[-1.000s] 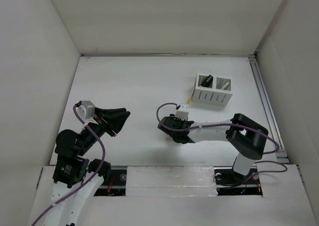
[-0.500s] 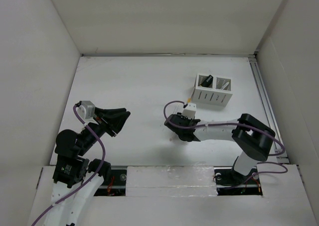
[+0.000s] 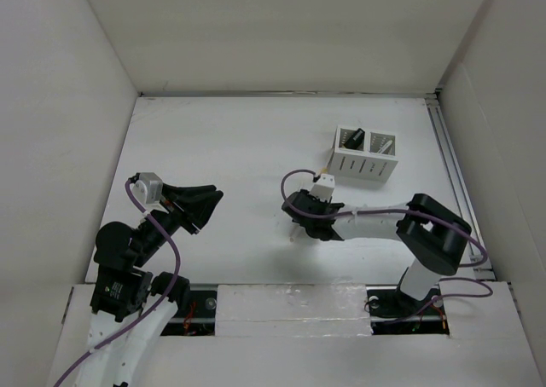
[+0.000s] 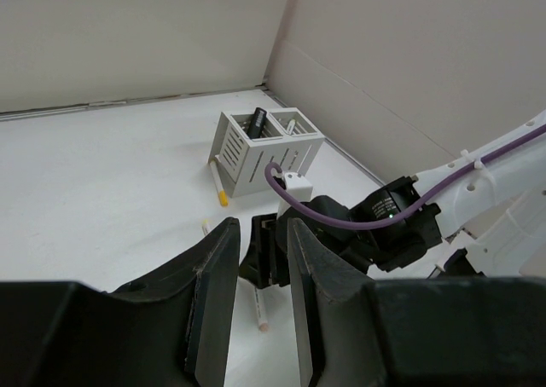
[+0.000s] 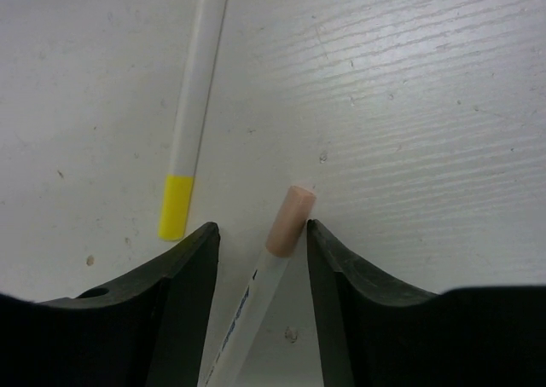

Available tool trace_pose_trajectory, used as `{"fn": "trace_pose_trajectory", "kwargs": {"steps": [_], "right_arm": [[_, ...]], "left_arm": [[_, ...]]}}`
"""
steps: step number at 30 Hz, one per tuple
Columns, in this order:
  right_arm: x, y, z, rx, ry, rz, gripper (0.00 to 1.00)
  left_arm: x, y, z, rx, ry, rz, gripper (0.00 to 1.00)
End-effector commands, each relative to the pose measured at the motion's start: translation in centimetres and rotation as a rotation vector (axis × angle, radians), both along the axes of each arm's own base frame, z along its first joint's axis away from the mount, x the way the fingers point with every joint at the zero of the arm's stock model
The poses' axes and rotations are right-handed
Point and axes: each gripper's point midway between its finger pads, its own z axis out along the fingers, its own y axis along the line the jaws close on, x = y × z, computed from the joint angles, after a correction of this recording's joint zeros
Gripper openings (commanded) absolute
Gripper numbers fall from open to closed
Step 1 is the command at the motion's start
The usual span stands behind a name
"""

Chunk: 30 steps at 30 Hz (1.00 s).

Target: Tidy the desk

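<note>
The desk (image 3: 213,140) is a matte white tabletop. My right gripper (image 3: 299,227) is low over its middle. In the right wrist view the gripper (image 5: 260,229) is open, its jaws on either side of a white pen with a beige cap (image 5: 290,221) that lies on the desk (image 5: 409,106). The cap touches the right finger (image 5: 341,276). A white pen with yellow ends (image 5: 192,106) lies just beyond. My left gripper (image 3: 200,204) is open and empty, held above the desk at the left. Its wrist view shows the beige-capped pen (image 4: 256,306) under the right gripper (image 4: 269,255).
A white slotted two-compartment pen holder (image 3: 365,154) stands at the back right, with a black object (image 3: 355,137) in its left compartment. It also shows in the left wrist view (image 4: 264,153), with a yellow-tipped pen (image 4: 217,182) beside it. A metal rail (image 3: 456,182) runs along the right edge. Tall white walls surround the desk.
My right gripper has shifted a little to the right, toward the pen holder, and its wrist has turned. The left arm has not moved.
</note>
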Motion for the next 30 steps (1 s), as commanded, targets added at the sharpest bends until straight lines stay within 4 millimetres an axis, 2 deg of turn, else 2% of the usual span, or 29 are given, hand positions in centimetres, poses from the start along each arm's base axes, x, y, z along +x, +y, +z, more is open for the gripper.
{"fn": "trace_pose_trajectory", "kwargs": {"steps": [1, 6, 9, 10, 12, 14, 16, 19, 24, 27, 30], "right_arm": [[-1.5, 0.9, -1.1, -0.006, 0.053, 0.035, 0.54], [-2.3, 0.9, -1.5, -0.017, 0.06, 0.039, 0.5], [-2.1, 0.8, -1.6, -0.034, 0.058, 0.033, 0.38], [-2.0, 0.9, -1.5, -0.037, 0.058, 0.034, 0.3], [-1.8, 0.9, -1.6, -0.058, 0.051, 0.036, 0.21], [-1.7, 0.8, -1.8, -0.067, 0.05, 0.039, 0.2], [-1.4, 0.8, -1.7, -0.063, 0.052, 0.033, 0.09], [-1.3, 0.8, -0.8, -0.043, 0.03, 0.034, 0.03], [-0.8, 0.0, 2.7, 0.006, -0.054, 0.008, 0.0], [-0.5, 0.0, 7.1, 0.095, -0.134, 0.008, 0.0], [-0.3, -0.4, 9.7, 0.121, -0.187, 0.01, 0.0]], "left_arm": [[0.0, -0.3, 0.9, -0.013, -0.033, -0.017, 0.26], [-0.2, -0.2, 1.2, -0.019, -0.048, -0.019, 0.26], [-0.1, -0.4, 0.9, -0.012, -0.035, -0.024, 0.26], [-0.1, -0.3, 0.9, -0.011, -0.036, -0.023, 0.26], [-0.2, -0.2, 1.1, -0.017, -0.046, -0.02, 0.26], [-0.3, -0.2, 1.2, -0.019, -0.05, -0.02, 0.26], [-0.2, -0.3, 1.0, -0.014, -0.041, -0.02, 0.26], [-0.2, -0.2, 0.9, -0.012, -0.039, -0.016, 0.26], [-0.1, -0.2, 0.9, -0.013, -0.037, -0.017, 0.26], [-0.2, -0.2, 1.0, -0.017, -0.041, -0.019, 0.26], [-0.2, -0.2, 1.1, -0.019, -0.044, -0.017, 0.26]]}}
